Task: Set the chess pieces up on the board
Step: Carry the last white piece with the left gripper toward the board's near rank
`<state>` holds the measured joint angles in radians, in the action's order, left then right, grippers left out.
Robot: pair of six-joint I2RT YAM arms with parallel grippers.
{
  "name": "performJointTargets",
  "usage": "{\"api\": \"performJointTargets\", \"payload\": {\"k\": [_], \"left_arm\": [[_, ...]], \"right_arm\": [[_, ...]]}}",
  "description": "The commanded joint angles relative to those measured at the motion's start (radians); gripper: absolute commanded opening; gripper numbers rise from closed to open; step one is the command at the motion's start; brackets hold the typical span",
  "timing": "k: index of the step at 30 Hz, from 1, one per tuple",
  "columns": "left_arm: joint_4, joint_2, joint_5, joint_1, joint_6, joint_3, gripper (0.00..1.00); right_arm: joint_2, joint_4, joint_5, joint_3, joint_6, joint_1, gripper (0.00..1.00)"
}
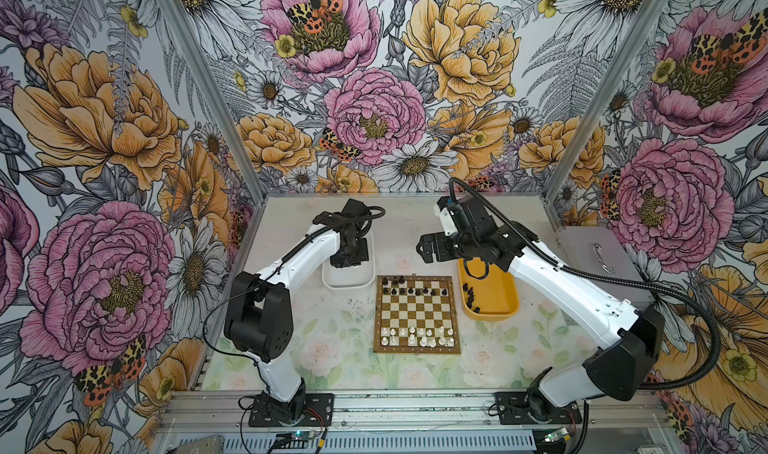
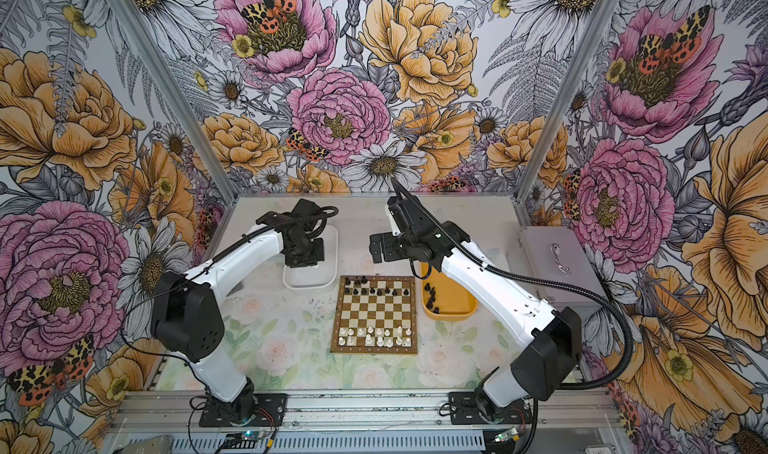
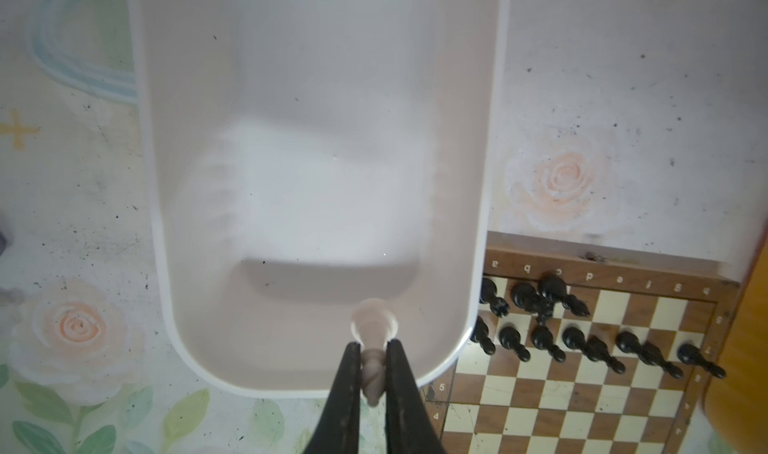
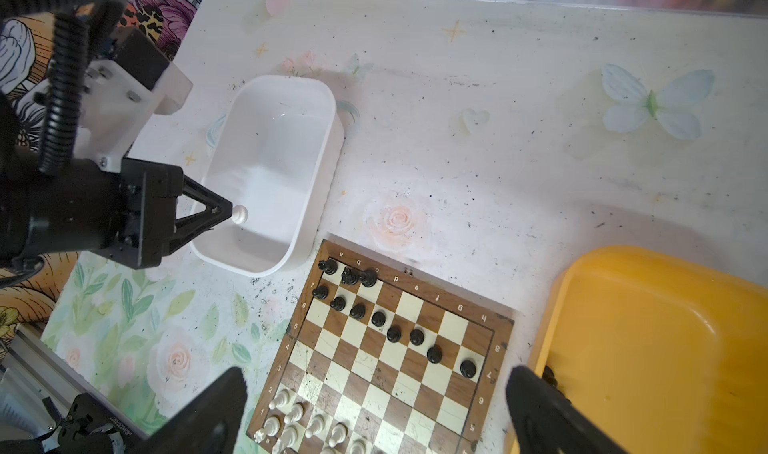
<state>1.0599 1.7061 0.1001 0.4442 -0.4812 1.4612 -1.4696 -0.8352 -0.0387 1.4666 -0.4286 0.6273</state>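
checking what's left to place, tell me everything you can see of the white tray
The white tray is a deep, rounded-rectangular tub, plastic-looking and glossy, with smooth walls and a thin rim. It sits flat on the table, close by the far left corner of the board; whether they touch is unclear. No loose pieces show inside. The left pincer, shut on a white piece, hangs over its near end.

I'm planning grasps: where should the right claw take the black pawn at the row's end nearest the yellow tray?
Probably pinch the black pawn just under its round head, coming straight down: it stands upright, touching nothing beside it.
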Motion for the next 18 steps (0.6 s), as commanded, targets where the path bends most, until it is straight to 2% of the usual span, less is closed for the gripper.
{"api": "performJointTargets", "payload": {"k": [1, 9, 18], "left_arm": [[0.044, -0.048, 0.041, 0.064, -0.067, 0.013, 0.09], [0.083, -0.123, 0.098, 0.285, -0.246, -0.036, 0.09], [0.086, -0.124, 0.145, 0.570, -0.462, -0.097, 0.09]], "right_arm": [[0.085, 0.006, -0.009, -0.037, -0.007, -0.005, 1.00], [0.283, -0.030, -0.025, -0.183, -0.024, -0.005, 1.00], [0.500, -0.134, -0.020, -0.283, -0.029, -0.005, 1.00]]}}
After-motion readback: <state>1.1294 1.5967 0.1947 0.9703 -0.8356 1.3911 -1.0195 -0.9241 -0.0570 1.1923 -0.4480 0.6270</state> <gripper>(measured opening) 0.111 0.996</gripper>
